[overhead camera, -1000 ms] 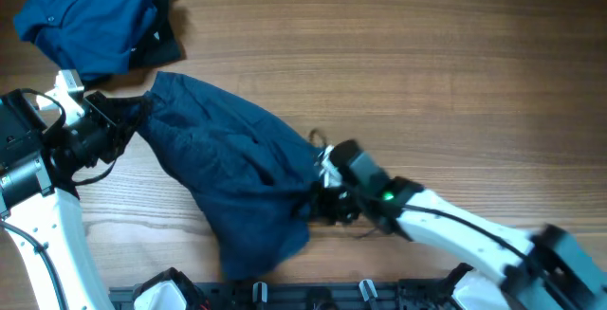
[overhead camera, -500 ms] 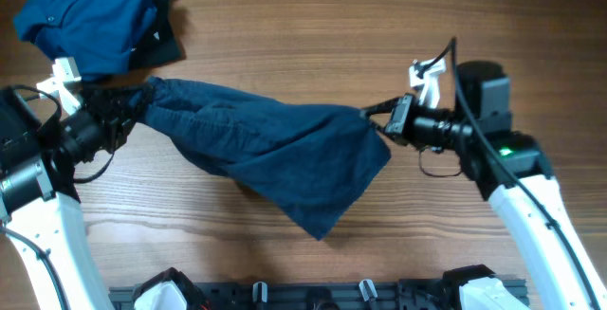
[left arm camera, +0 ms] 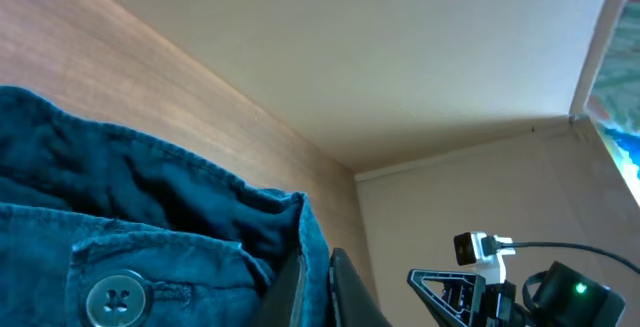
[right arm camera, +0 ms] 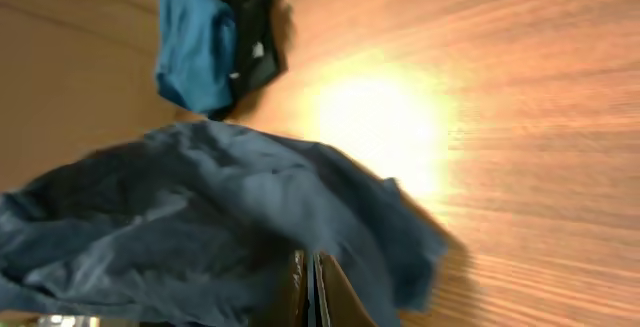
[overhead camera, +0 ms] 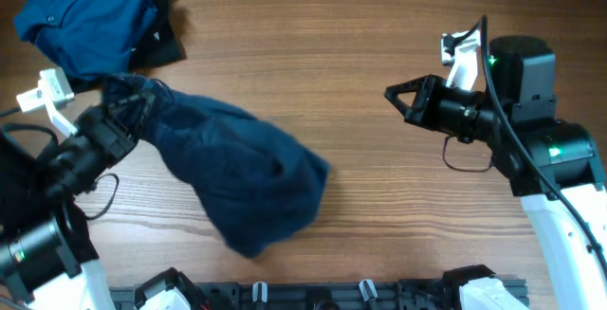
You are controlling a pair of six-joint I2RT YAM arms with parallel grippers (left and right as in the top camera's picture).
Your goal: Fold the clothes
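Fold the clothes: a pair of navy shorts (overhead camera: 237, 173) hangs in the air over the left of the bench (overhead camera: 379, 26), one end drawn up and back to the left gripper (overhead camera: 128, 111). That gripper's jaws are pinched narrow on the waistband, beside the button (left arm camera: 112, 294) that the left wrist view shows. The right gripper (overhead camera: 391, 94) hangs over the bench's right half, closed on nothing and well apart from the cloth. In the far left corner sits a brighter blue shirt (overhead camera: 81, 16), crumpled over something dark (overhead camera: 169, 40). The shorts look light, limp and unlikely to keep any shape once released, so they should sag wherever they are unsupported. The firmer waistband and side seams seem the surest holds, ideally one corner of the waistband in each gripper, to spread the fabric flat.
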